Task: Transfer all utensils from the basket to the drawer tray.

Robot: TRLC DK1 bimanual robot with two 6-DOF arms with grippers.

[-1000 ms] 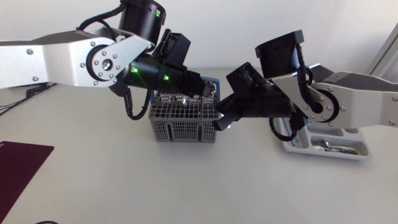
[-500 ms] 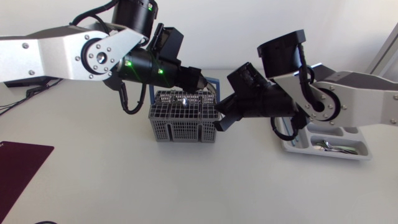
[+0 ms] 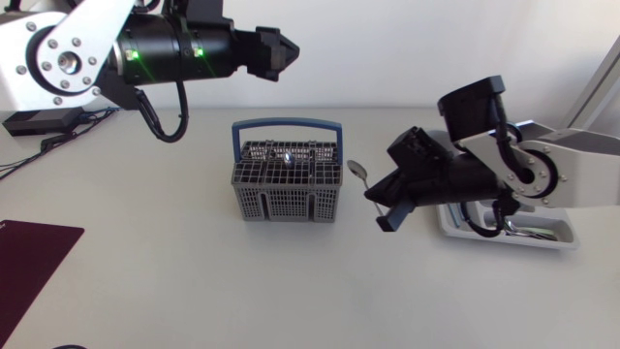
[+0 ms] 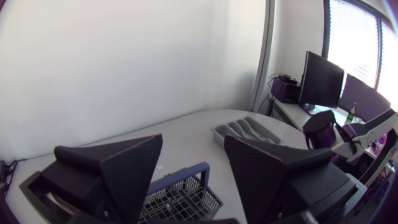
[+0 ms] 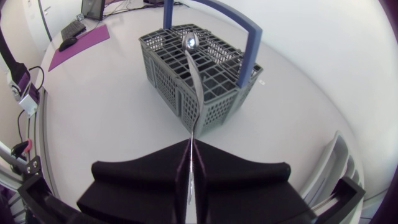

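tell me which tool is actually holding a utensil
The right tool: it is shut on a spoon, held just beside the basket. The left tool is open, with nothing between its fingers.

A robotics lab, it seems; a left arm (image 3: pixel 68 58) and a right arm (image 3: pixel 567 179) flank a white table (image 3: pixel 194 281).

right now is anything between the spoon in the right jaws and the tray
Nothing visible does. The spoon is shut in the right jaws over bare table, the basket on its far side from the tray. Only the right arm itself covers part of the tray.
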